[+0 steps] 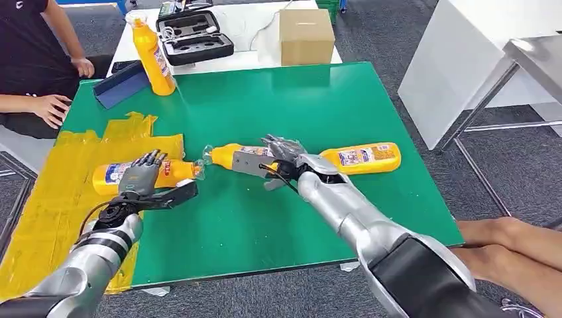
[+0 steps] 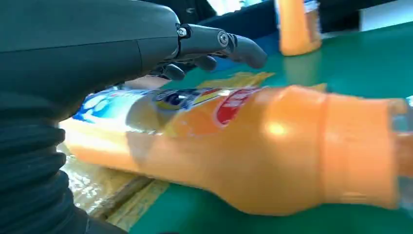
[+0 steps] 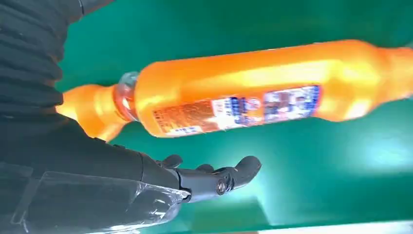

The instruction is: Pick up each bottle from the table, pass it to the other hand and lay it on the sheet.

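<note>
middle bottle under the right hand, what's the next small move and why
Probably close the right hand around the middle bottle and lift. That hand hovers over it with fingers apart, holding nothing, and the bottle lies on the bare green table, not on the yellow sheet.

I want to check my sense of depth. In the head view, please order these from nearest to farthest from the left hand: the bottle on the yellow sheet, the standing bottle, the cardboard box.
1. Bottle on the yellow sheet: lying right under the left hand.
2. Standing bottle: upright at the table's far left edge.
3. Cardboard box: on the white table beyond, to the right.
</note>
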